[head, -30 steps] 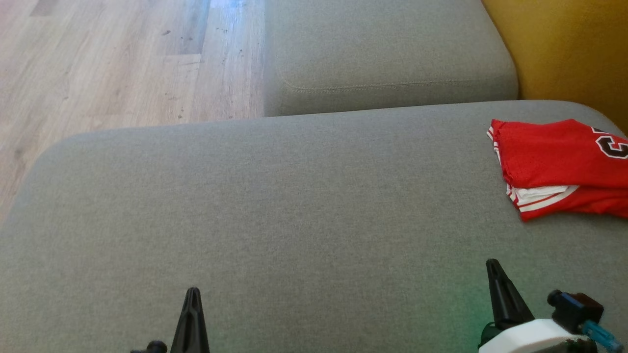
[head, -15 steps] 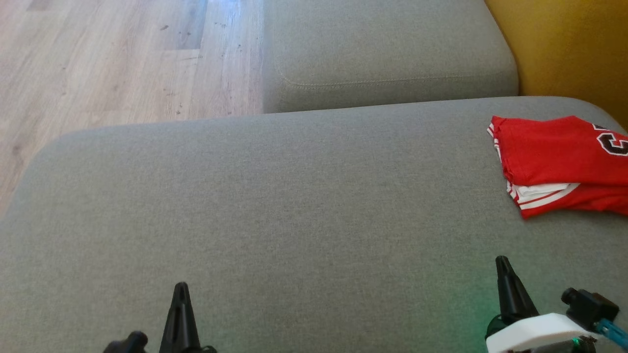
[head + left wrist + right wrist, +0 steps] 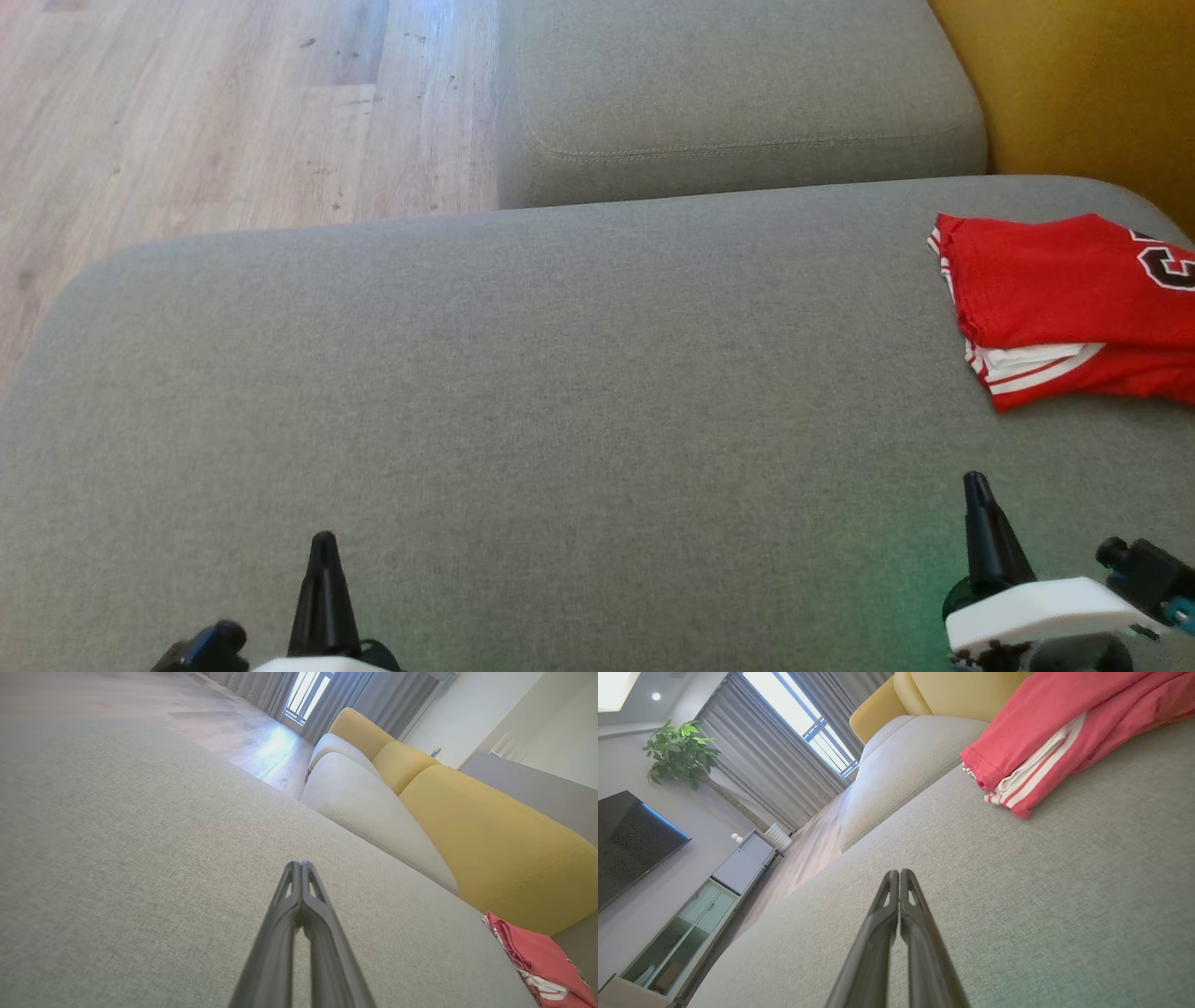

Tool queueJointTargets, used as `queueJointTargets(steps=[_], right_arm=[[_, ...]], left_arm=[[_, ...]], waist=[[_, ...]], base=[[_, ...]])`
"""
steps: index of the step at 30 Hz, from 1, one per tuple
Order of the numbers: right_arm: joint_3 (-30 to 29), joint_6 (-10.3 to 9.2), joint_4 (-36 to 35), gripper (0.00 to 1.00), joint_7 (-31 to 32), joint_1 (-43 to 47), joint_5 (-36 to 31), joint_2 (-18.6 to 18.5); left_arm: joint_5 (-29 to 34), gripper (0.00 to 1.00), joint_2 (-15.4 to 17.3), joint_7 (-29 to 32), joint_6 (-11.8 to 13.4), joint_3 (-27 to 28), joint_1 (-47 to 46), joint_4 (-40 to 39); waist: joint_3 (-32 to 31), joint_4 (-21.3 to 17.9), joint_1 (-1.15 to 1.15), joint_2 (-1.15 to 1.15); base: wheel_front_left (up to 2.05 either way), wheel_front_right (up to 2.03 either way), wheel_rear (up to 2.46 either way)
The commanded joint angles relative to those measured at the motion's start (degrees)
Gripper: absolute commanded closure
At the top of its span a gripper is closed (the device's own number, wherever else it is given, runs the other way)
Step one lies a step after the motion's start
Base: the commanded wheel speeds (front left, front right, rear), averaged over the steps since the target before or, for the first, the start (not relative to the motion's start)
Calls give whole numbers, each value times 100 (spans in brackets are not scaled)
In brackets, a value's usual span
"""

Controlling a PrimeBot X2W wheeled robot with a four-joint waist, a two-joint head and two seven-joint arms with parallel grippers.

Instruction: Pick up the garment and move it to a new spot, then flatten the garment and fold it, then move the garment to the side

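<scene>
Red garment (image 3: 1064,308) lies folded on grey cushion (image 3: 560,373), unmoved. Left gripper (image 3: 323,543) has drifted further from garment, right gripper (image 3: 976,482) closer to it. Both jaws closed, empty.

A wide grey cushion (image 3: 560,392) spans the lower frame of the head view, with a second grey cushion (image 3: 728,84) at top centre. Pale wood floor (image 3: 187,112) lies upper left, yellow upholstery (image 3: 1092,84) upper right

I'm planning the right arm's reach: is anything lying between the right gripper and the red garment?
Nothing visible does. Just bare grey cushion lies between the right gripper, jaws shut, and the garment, which rests ahead of it near the cushion's right end.
</scene>
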Motion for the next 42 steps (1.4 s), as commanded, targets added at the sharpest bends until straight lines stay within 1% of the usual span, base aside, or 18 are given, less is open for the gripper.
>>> queueJointTargets(steps=[1,42], right_arm=[[-49,-2,-221,100,34,-353,178,-5],[-553,-4,-363,100,693,-665,2496,149]], left_arm=[[-184,100,64,27,-61,152,-300,-138],[-2795,100,97,645,-563,782,-886,184]], waist=[[8,-2,-1,0],[196,-42,-1,0]], base=[[0,0,0],[0,0,0]])
